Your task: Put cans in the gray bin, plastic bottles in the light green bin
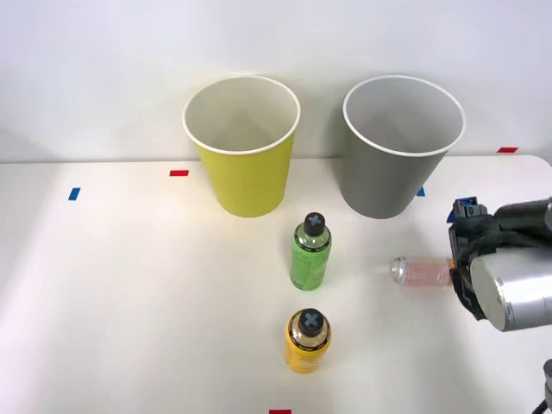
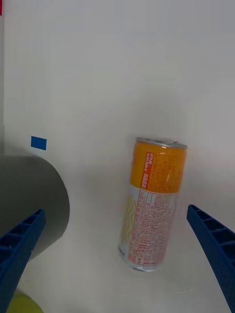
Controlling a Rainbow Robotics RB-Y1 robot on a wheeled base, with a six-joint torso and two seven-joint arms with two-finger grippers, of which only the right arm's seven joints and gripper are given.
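Right gripper [image 2: 117, 259]: we see it open, blue ribbed fingers [image 2: 215, 244] spread wide at either side of the can, touching nothing. In the front view the gripper [image 1: 461, 250] hovers well above the table's right side, over the can's orange end.

Can [image 2: 152, 208]: lying on its side on the white table [image 1: 129, 302], between the open fingers but clear of both. Orange end, pale middle with wavy yellow lines, silver end. In the front view the can [image 1: 420, 272] lies in front of the gray bin, silver end toward the green bottle.

Label text: a red vertical strip and a block of fine red print run along the can body; we can't read any of it (too small, possibly not Latin script).

Gray bin [image 1: 399, 147]: upright at the back right, white rim and white inside. Its gray wall [image 2: 29, 205] shows next to one finger in the wrist view.

Light green bin [image 1: 243, 145]: upright, left of the gray bin, apart from it.

Green bottle [image 1: 310, 252]: upright, black cap with gray cross, in front of the gap between the bins.

Yellow bottle [image 1: 308, 340]: upright, same cap, nearer us than the green one.

Tape marks: small red and blue pieces on the table; one blue mark [image 2: 38, 143] beside the gray bin.
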